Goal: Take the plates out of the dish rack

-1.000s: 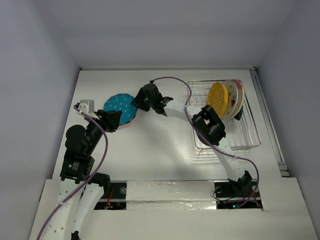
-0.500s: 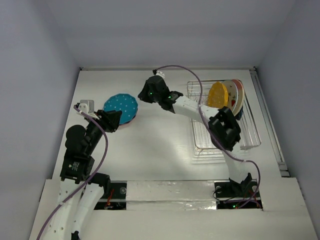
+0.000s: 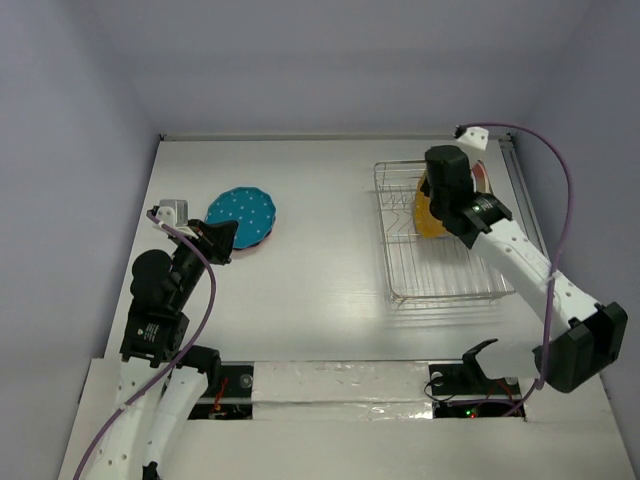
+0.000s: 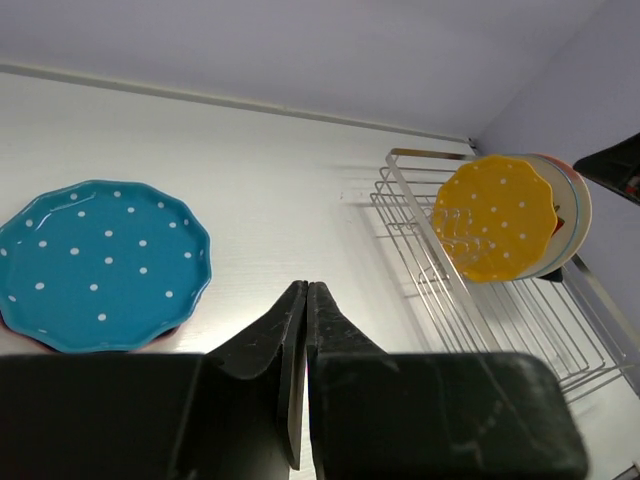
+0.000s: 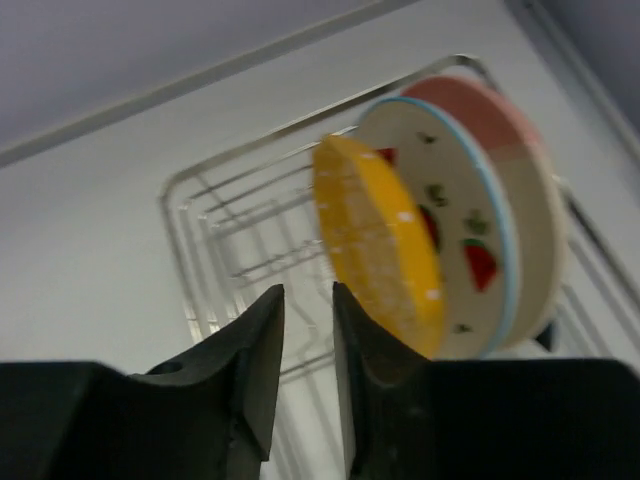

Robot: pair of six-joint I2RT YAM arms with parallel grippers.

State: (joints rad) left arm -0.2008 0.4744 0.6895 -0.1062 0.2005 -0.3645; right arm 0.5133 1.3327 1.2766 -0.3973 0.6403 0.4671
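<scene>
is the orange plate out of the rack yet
No, the orange plate stands on edge inside the rack, with no gripper holding it.

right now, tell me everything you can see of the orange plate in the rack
The orange plate is yellow-orange with a scalloped rim and small white dots, glossy like glazed ceramic. It stands on edge, tilted slightly, at the far end of the wire rack, foremost of the plates there. A strawberry plate stands right behind it; whether they touch cannot be told. The right gripper hovers near its rim, slightly open, not touching it.
</scene>
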